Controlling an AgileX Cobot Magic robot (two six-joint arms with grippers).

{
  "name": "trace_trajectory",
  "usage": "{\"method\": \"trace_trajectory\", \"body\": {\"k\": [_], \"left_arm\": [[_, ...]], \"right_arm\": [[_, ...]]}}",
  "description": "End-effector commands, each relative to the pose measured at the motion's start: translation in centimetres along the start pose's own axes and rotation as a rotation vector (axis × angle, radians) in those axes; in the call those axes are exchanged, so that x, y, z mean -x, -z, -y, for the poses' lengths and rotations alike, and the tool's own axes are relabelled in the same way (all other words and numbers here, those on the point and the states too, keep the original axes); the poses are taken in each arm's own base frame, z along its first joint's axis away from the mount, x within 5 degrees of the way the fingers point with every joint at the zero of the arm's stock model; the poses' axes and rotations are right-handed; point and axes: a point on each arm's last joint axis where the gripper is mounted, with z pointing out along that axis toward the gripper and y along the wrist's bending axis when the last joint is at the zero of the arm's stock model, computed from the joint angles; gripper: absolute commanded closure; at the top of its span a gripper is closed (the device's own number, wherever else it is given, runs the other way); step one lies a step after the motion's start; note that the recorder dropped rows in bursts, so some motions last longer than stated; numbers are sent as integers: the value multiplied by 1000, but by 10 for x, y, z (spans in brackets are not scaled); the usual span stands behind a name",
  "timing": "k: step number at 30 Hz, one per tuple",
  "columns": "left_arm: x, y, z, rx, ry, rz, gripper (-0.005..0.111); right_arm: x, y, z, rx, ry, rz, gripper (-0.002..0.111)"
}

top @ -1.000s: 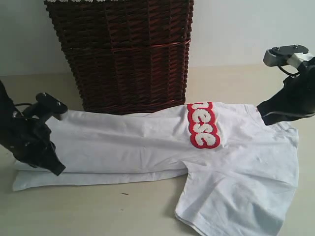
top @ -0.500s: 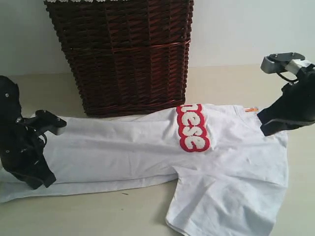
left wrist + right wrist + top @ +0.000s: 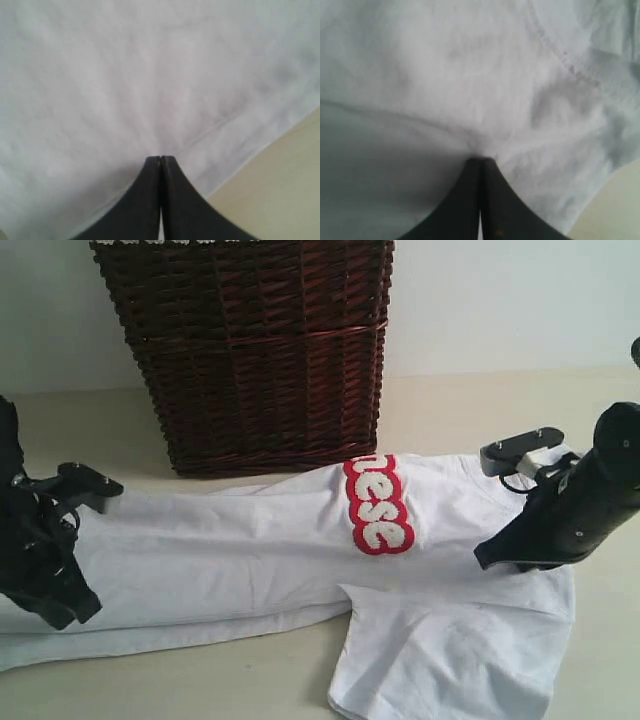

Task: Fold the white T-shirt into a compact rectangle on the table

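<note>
Exterior view showed the white T-shirt (image 3: 250, 540) lying flat on the bench (image 3: 450, 410), drawn out long from left to right in front of a dark wicker basket (image 3: 255, 350); its hem end lay at the left and its shoulder end at the right; the red band (image 3: 378, 505) of lettering crossed it right of the middle; one sleeve (image 3: 450, 660) fanned toward the near edge, below the right arm. Left wrist view had the left hand (image 3: 160, 159) pressed together, pinching cloth just inside a stitched edge, with creases running out from the tips; right wrist view had the right hand (image 3: 480, 160) likewise pinching cloth, near a curved seam. The shirt's long axis thus ran from one hand to the other, each holding an end; the loose sleeve lay nearer the right hand and well apart from the left. I judged that the next fold would turn on that line: the sleeve side laid over it, or the hem end carried along it toward the shoulders.
</note>
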Motion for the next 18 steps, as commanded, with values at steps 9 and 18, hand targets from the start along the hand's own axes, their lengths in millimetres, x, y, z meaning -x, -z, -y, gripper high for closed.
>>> {"method": "trace_trajectory", "body": {"k": [9,18], "left_arm": [[-19,-32,6,-63,12,-154,107],[-21,-17,11,-40,26,-114,107]], "right_arm": [[-39,-1,-4,12,-44,-238,108],[-36,22,-4,8,-58,-174,108]]}}
